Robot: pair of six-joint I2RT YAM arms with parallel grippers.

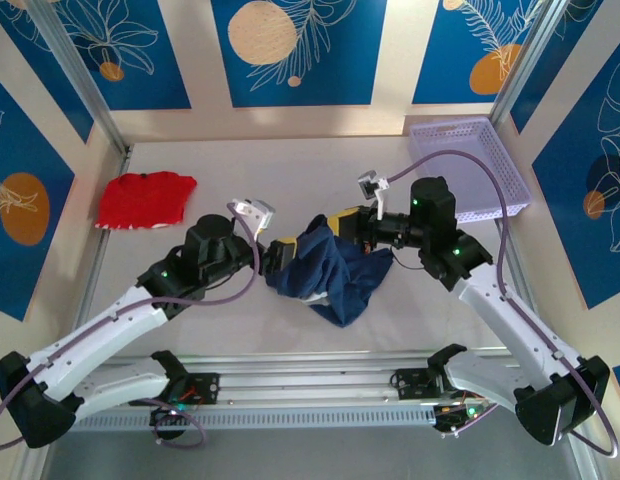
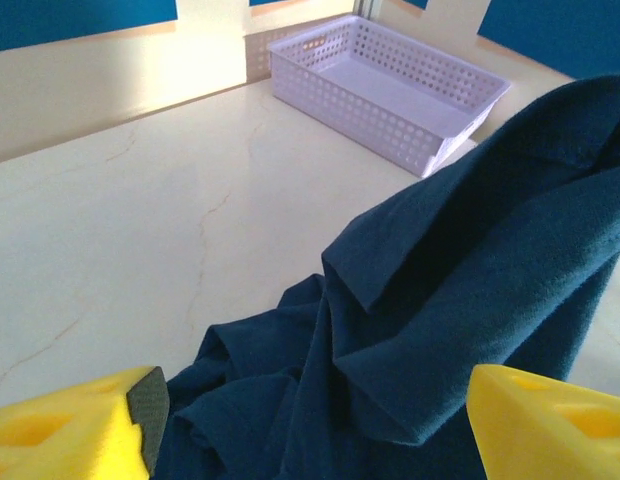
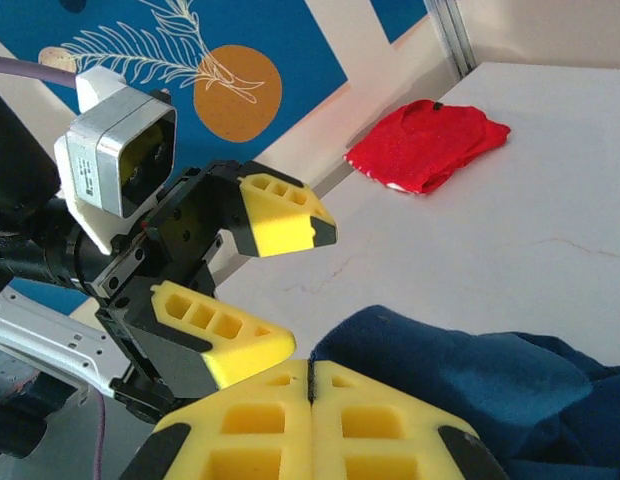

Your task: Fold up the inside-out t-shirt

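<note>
The inside-out t-shirt (image 1: 335, 272) is a crumpled dark navy heap at the middle of the table, and its upper edge is pulled up toward my right gripper (image 1: 344, 222). In the right wrist view that gripper (image 3: 312, 365) is shut, with a fold of the t-shirt (image 3: 510, 390) pinched at its tips. My left gripper (image 1: 280, 255) stands open at the heap's left side. Its yellow fingers (image 2: 80, 420) are spread wide with the t-shirt (image 2: 440, 300) lying loose just ahead of them. From the right wrist, the left gripper (image 3: 310, 290) is open and close by.
A small red garment (image 1: 145, 198) lies at the back left of the table (image 1: 290, 170); it is also in the right wrist view (image 3: 425, 145). A lilac perforated basket (image 1: 460, 127) sits at the back right, empty in the left wrist view (image 2: 370, 115).
</note>
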